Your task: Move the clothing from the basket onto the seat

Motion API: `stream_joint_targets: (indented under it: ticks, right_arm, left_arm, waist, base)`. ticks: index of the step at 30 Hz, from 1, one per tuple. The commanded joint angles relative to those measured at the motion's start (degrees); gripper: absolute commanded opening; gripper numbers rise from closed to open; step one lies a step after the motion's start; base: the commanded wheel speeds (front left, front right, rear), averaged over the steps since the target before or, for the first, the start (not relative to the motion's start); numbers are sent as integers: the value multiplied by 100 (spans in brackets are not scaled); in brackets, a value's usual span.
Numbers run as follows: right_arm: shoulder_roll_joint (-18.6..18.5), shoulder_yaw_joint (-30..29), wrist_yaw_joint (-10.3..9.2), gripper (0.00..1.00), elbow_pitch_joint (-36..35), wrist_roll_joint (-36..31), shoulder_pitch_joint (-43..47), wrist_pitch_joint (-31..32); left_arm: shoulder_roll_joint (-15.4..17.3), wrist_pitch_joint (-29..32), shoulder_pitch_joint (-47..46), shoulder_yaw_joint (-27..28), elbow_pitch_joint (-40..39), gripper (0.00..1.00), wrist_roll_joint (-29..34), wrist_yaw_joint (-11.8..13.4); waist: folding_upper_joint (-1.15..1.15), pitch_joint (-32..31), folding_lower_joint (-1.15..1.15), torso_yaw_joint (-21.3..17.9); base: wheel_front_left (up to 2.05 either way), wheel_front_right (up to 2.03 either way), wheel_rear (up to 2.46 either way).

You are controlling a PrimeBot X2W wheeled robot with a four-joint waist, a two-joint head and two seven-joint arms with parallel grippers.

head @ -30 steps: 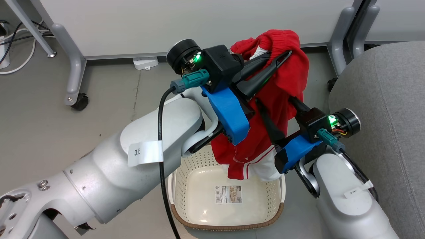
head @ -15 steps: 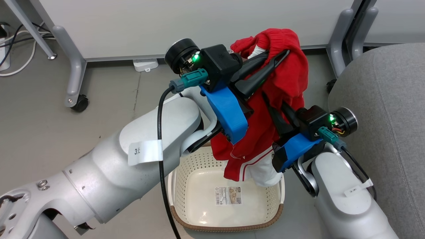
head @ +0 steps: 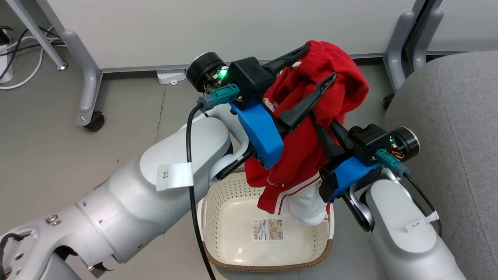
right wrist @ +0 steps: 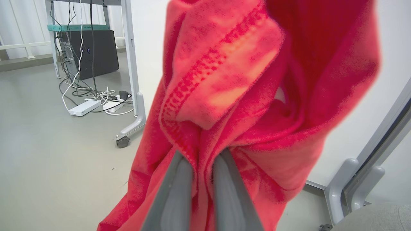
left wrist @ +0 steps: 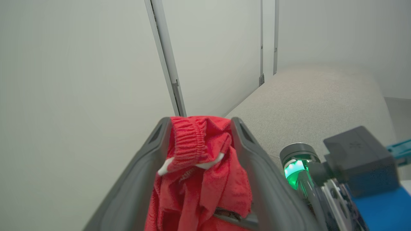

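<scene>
**Basket** (head: 268, 266): perforated cream laundry basket with a brown rim, on the floor beneath both grippers. It holds a paper label (head: 267, 228) on its bottom. Its left wall is partly hidden behind the left forearm.

**Clothing** (head: 311, 155): red garment held in the air above the basket, between the two grippers. Its white-panelled, striped lower end dangles under the right gripper, over the basket's far right corner. Whether it touches the wall there cannot be told.

**Left gripper** (head: 317, 62): fingers spread apart, with the ribbed waistband (left wrist: 189, 141) bunched in the gap.

**Right gripper** (head: 328, 134): fingers pinched together on a fold of the clothing, tips buried in the cloth.

**Seat** (head: 447, 136): grey upholstered cushion just outside the right gripper, cut off at the frame edge.

**Surroundings:** a castered table leg (head: 90, 120) stands well off the left gripper's outer side. Beyond the hanging cloth are a power strip (right wrist: 85, 108) and a dark computer tower (right wrist: 88, 53).
</scene>
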Motion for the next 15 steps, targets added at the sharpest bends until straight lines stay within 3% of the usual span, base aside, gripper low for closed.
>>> stream_joint_targets:
  ticks: [1,15]
  right_arm:
    - [3,-6,0,0,-49,33,76,-30]
    - [2,-95,0,0,-209,159,171,-32]
  left_arm:
    - [-14,-28,72,-7,19,100,3,-9]
    - [11,-28,175,120,22,100,147,-9]
  waist:
    - [0,-1,0,0]
    - [0,12,0,-22]
  base:
    - [0,0,0]
    - [0,0,0]
